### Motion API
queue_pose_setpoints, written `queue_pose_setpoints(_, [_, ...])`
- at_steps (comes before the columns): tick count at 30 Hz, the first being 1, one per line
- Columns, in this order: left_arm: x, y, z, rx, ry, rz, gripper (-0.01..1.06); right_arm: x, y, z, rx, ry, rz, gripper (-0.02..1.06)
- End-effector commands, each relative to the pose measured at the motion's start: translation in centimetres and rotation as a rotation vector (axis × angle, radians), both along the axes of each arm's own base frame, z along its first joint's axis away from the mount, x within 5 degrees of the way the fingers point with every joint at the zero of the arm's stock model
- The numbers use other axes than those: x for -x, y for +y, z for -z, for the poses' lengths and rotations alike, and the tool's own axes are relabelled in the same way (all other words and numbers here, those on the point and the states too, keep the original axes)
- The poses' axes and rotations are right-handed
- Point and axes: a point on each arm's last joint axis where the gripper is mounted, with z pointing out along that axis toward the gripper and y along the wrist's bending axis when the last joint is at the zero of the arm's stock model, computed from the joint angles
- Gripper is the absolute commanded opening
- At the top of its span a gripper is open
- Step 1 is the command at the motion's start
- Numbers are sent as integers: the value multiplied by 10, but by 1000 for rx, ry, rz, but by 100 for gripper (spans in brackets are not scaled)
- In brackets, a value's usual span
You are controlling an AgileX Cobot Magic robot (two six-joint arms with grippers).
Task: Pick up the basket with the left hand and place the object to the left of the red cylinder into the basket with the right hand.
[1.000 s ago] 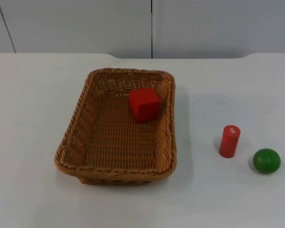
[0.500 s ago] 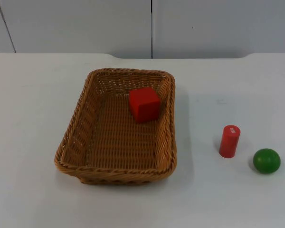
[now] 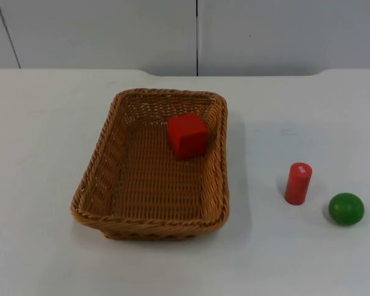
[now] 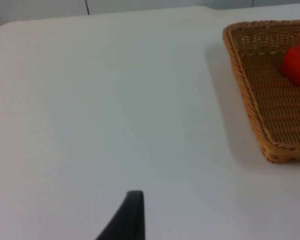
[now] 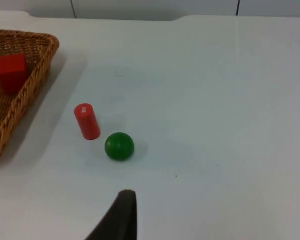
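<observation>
A: Where is the red cube point(image 3: 187, 135)?
B: Inside the basket point(image 3: 98, 172), against its far wall. The basket sits on the tabletop point(image 3: 43, 123).

A: And the red cylinder point(image 3: 298, 183)?
B: Upright, well right of the basket, with 1 green ball point(image 3: 346, 208) just beside it.

A: Are the fingers open?
B: Cannot tell; 1 black fingertip point(image 4: 127, 217) of the left gripper hangs well left of the basket, 1 fingertip point(image 5: 117, 216) of the right gripper near the ball.

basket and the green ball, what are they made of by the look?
Basket: woven wicker or rattan, possibly a plastic imitation; tan strands in a visible weave with a braided rim, matte. Green ball: smooth painted wood or plastic, slight sheen on top; cannot tell which.
</observation>
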Motion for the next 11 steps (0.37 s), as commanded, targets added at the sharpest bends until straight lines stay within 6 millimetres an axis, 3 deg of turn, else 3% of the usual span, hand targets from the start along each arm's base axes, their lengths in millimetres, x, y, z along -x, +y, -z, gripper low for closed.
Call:
queue_pose_setpoints(1, [0, 0, 0, 6, -9, -7, 105, 0, 0, 1, -3, -4, 6, 105])
queue_pose_setpoints(11, [0, 0, 0, 6, -9, -50, 105, 0, 1, 1, -5, -4, 49, 105])
